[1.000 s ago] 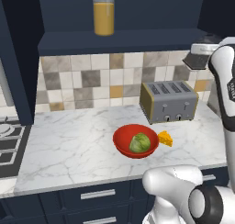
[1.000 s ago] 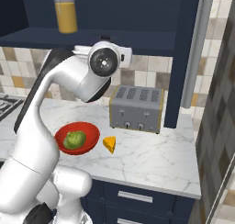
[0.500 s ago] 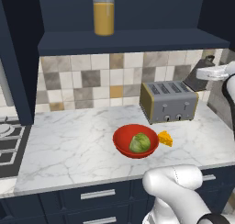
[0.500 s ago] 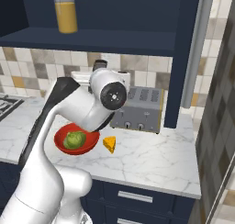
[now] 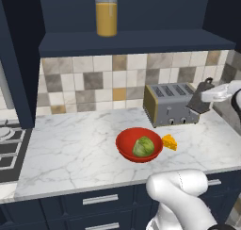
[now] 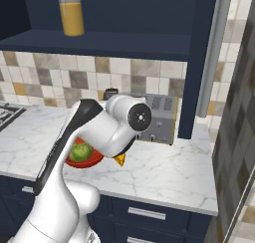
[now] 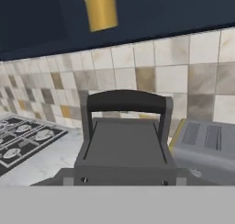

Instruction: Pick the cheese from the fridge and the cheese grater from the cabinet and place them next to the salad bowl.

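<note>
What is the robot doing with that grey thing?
The robot arm's gripper is holding the cheese grater up in the air, in front of the toaster. The cheese already sits on the marble counter right beside the red salad bowl with the lettuce. The grater hasn't been set down next to the bowl yet.

White marble counter (image 5: 70, 149) carries red salad bowl (image 5: 139, 144) near front, cheese (image 5: 169, 142) close to bowl's right side, silver toaster (image 5: 170, 104) further back right. Navy cabinet shelf (image 5: 132, 41) above holds jar of orange liquid (image 5: 106, 12).
</note>
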Controlling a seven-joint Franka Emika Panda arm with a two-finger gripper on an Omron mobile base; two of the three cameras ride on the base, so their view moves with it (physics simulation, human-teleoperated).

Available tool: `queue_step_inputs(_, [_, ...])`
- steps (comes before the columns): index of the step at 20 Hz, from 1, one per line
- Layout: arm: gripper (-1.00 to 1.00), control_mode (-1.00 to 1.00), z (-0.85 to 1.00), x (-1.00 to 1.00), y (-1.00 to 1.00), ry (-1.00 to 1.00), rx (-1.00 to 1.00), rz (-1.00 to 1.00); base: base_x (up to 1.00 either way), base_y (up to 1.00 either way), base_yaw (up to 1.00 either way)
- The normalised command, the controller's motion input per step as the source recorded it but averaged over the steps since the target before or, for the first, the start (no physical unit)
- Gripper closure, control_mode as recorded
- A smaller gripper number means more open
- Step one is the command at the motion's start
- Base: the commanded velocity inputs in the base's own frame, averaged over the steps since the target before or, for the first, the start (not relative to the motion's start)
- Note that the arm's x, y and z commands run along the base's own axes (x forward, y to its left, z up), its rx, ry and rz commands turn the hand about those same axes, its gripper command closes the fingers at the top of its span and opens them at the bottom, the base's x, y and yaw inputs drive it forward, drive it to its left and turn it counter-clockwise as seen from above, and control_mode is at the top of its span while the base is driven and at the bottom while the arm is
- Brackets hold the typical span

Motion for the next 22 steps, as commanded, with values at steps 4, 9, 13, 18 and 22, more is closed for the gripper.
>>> queue_step_inputs(4, [1.0, -1.0, -0.77, 0.0, 0.0, 0.0, 0.0, 0.0, 0.0, 0.0, 0.0])
queue_step_inputs(9, [1.0, -1.0, -0.74, 0.0, 0.0, 0.05, 0.0, 0.0, 0.0, 0.0, 0.0])
queue_step_inputs(13, [1.0, -1.0, -0.65, 0.03, 0.0, 0.14, 0.0, 0.0, 0.0, 0.0, 0.0])
queue_step_inputs(18, [1.0, -1.0, -0.59, 0.05, -0.04, 0.14, 0.0, 0.02, 0.0, 0.0, 0.0])
queue_step_inputs(22, [1.0, -1.0, -0.52, 0.05, -0.16, 0.11, 0.0, 0.06, 0.0, 0.0, 0.0])
